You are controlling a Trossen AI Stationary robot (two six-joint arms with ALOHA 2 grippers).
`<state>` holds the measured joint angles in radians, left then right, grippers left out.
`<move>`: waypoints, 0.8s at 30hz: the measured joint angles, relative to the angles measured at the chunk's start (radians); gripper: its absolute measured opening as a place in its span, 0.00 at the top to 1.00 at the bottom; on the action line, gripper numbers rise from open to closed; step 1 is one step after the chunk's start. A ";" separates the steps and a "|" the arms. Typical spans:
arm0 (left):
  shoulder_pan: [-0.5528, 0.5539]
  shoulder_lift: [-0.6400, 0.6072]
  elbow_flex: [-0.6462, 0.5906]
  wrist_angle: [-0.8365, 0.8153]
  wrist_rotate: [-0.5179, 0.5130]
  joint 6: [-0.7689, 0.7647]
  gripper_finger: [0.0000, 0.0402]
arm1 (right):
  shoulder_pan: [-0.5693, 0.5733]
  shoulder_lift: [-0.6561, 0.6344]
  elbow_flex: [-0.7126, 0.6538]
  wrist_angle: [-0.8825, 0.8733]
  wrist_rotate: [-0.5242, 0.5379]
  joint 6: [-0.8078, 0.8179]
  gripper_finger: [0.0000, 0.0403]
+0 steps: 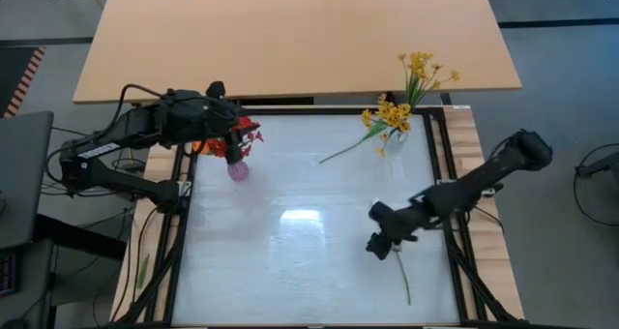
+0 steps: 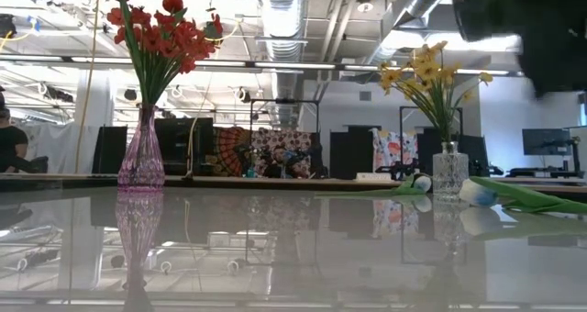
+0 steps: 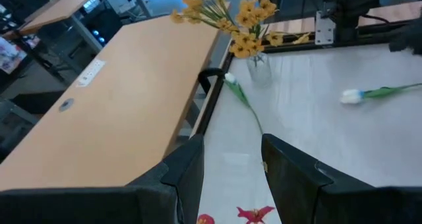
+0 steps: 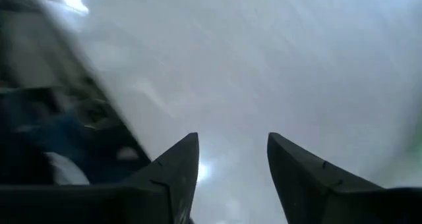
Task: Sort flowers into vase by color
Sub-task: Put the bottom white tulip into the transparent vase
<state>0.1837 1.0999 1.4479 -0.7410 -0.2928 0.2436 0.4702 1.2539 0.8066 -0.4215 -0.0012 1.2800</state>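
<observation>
On the left side of the tabletop (image 1: 300, 261), the left pincer (image 1: 230, 134) hangs directly over the red flowers (image 1: 247, 135), which stand in a pink vase (image 1: 238, 170). Its two fingers (image 3: 188, 178) are apart and hold nothing; in the left wrist view red petals show just below the gap between them.

Toward the right, the right pincer (image 1: 379, 244) is low over the tabletop, with its fingers (image 4: 173, 174) also spread and empty. A loose flower stem (image 1: 403, 273) lies on the tabletop just beside this pincer, on the side nearer the front edge. A second loose stem (image 1: 340, 151) lies near the back, its end beside the clear vase (image 1: 394, 134) that holds the yellow flowers (image 1: 418, 73).

The high view gives both arms and the positions of the stems, but the blooms of the loose flowers are hard to see there. The low view shows the two vases upright, the pink one (image 2: 140, 161) on the left and the clear one (image 2: 449, 170) on the right, and a white bloom (image 2: 475, 194) lying on the tabletop. The left wrist view shows two white blooms, one (image 3: 229, 79) near the clear vase and one (image 3: 351, 97) farther out.

Counted: two vases, one red bunch, one yellow bunch, two loose white flowers.
</observation>
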 joint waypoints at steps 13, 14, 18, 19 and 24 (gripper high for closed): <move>0.000 -0.008 0.000 -0.045 0.000 0.014 0.65 | -0.011 0.223 0.088 -0.413 -0.131 0.193 0.59; 0.000 -0.008 0.000 -0.046 0.000 0.014 0.65 | -0.012 0.240 0.088 -0.413 -0.123 0.178 0.59; 0.000 -0.007 0.000 -0.046 0.000 0.014 0.65 | -0.031 0.322 0.088 -0.454 -0.137 0.120 0.60; 0.000 -0.007 0.000 -0.047 0.000 0.013 0.65 | -0.036 0.344 0.086 -0.470 -0.137 0.115 0.60; 0.000 -0.007 0.000 -0.047 0.000 0.010 0.65 | -0.063 0.412 0.045 -0.386 -0.162 0.069 0.63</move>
<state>0.1837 1.0927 1.4479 -0.7880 -0.2932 0.2533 0.4076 1.6660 0.8521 -0.8073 -0.1637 1.3493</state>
